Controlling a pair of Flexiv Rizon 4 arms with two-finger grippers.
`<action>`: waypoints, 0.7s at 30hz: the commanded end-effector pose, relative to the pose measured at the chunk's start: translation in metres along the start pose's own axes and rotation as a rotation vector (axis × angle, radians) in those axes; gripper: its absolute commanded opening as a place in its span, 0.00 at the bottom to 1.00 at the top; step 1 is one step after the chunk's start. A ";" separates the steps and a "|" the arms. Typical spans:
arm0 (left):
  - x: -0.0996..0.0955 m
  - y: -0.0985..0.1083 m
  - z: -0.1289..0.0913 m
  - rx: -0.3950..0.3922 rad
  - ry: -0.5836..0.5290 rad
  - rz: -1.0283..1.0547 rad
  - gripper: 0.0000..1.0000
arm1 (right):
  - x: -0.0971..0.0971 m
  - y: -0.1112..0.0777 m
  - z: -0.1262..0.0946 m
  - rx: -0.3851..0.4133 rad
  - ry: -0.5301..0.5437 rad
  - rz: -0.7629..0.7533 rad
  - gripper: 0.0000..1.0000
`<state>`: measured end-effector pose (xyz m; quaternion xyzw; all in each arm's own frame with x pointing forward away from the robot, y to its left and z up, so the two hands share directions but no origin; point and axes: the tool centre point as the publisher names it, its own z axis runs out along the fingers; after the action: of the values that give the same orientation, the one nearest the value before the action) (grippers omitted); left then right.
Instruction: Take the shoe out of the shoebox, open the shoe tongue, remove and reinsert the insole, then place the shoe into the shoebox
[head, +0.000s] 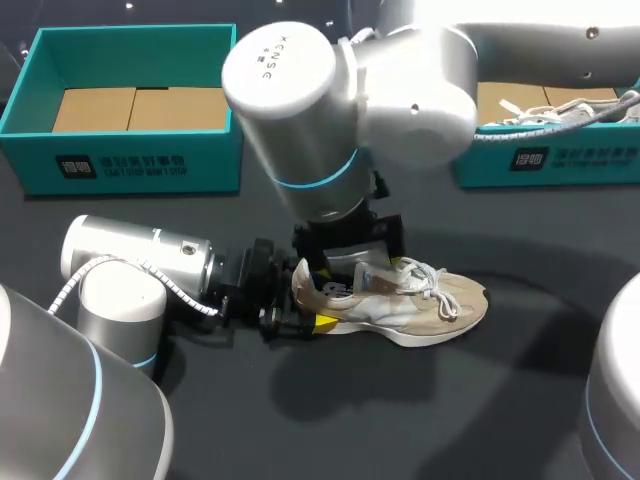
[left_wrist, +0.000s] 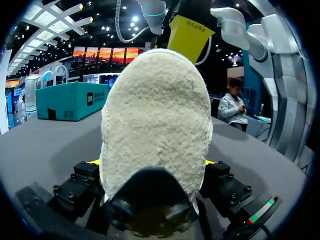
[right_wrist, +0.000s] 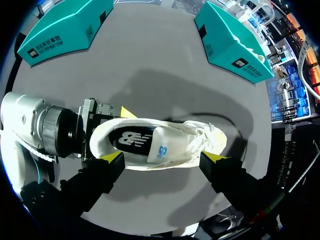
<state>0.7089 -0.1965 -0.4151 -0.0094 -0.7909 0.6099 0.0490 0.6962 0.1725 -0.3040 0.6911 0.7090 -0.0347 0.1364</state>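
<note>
The beige sneaker (head: 420, 305) stands on the dark table (head: 450, 420) (well apart from the teal shoebox (head: 130, 100)). The left gripper (left_wrist: 152, 165) pinches its heel from both sides. The right gripper (right_wrist: 163, 157) hangs above it, fingers spread wide.

1. Head view: fixed above and behind, facing down and away over the table (head: 500, 400); far enough off to take in the shoe (head: 400, 305) at the middle, the left shoebox (head: 130, 160) at far left and the right shoebox (head: 560, 165) at far right.
2. Left wrist view: low over the tabletop, facing right, close up against the shoe's heel, filled mostly by its fleece.
3. Right wrist view: directly above the shoe, facing straight down, fairly near.
4. Shared by all three: the shoe. Shared by head and right wrist views: both shoeboxes, and the left gripper (head: 300, 305) at the heel.
</note>
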 end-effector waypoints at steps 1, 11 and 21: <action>0.001 0.002 0.001 0.000 -0.002 0.000 0.00 | 0.000 0.000 0.004 -0.010 -0.015 0.016 1.00; 0.001 0.002 0.001 0.000 -0.002 0.000 0.00 | -0.003 -0.003 0.019 -0.052 -0.081 0.070 1.00; 0.001 0.002 0.001 0.000 -0.002 0.000 0.00 | 0.003 -0.008 0.031 -0.056 -0.116 0.089 1.00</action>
<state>0.7089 -0.1964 -0.4152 -0.0094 -0.7909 0.6099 0.0490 0.7018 0.1551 -0.3260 0.6832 0.7075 -0.0483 0.1742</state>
